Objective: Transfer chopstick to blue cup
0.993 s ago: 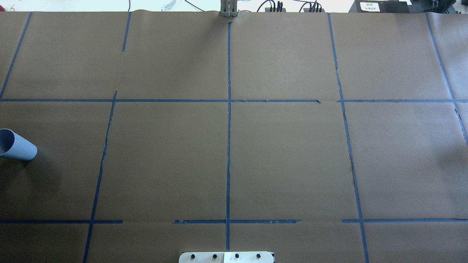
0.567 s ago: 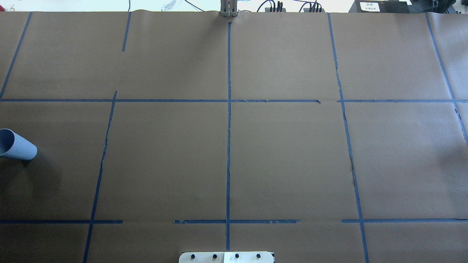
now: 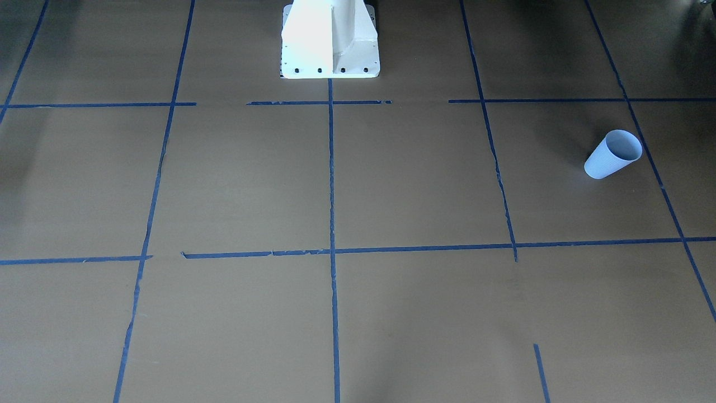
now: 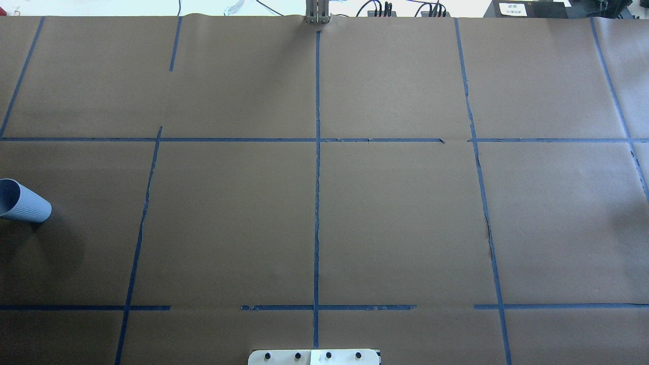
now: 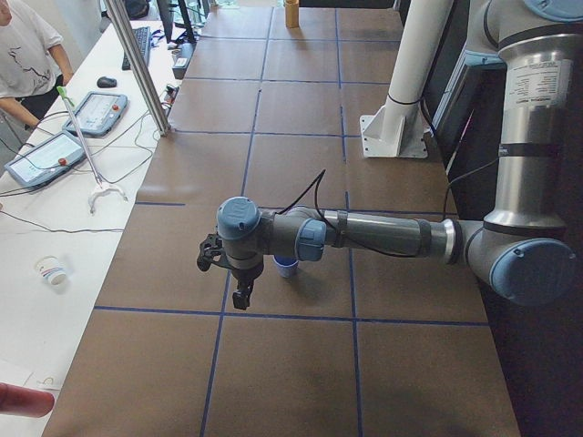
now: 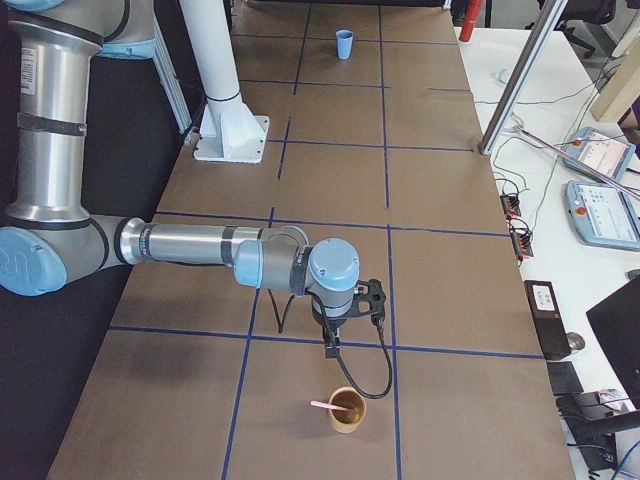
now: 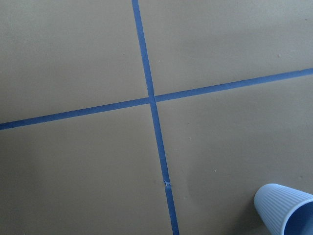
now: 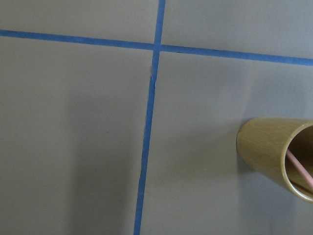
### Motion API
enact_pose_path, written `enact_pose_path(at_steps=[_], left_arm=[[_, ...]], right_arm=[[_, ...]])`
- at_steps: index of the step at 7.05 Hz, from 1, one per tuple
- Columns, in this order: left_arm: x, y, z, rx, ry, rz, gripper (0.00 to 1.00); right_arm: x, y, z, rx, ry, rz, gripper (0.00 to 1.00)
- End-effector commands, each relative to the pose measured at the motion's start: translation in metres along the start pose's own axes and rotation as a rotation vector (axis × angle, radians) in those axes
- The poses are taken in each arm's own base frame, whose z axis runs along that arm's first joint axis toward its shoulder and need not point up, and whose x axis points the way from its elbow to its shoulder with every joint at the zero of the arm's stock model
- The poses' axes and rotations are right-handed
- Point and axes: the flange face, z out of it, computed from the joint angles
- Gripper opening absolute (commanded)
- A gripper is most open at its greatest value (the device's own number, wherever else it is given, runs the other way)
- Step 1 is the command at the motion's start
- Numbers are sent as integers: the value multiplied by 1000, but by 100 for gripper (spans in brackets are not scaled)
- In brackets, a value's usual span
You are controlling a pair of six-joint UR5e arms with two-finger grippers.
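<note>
The pick-up isn't begun, I reckon; the chopstick (image 6: pixel 322 405) leans in a tan cup (image 6: pixel 347 420), five o'clock from the right gripper (image 6: pixel 331 350); the blue cup (image 4: pixel 25 203) sits at nine o'clock overhead, near the left gripper (image 5: pixel 242 299); whether either gripper is closed or released I cannot tell; next comes a fine pinch on the stick's free end.

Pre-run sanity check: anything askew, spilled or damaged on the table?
Nothing spilled. The pale-blue ribbed cup stands upright; the thin pink chopstick leans in the tan cup, its end past the rim. Only the blue tape line looks frayed and split partway.
</note>
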Motion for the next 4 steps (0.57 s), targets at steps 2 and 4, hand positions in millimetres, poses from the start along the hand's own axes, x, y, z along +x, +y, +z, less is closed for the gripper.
enact_pose_path(at_steps=[2, 4], left_arm=[[13, -2, -2, 16, 119, 7, 100], [44, -7, 31, -15, 138, -15, 100]], right_arm=[[-7, 6, -5, 14, 0, 6, 100], [-9, 2, -8, 21, 2, -3, 100]])
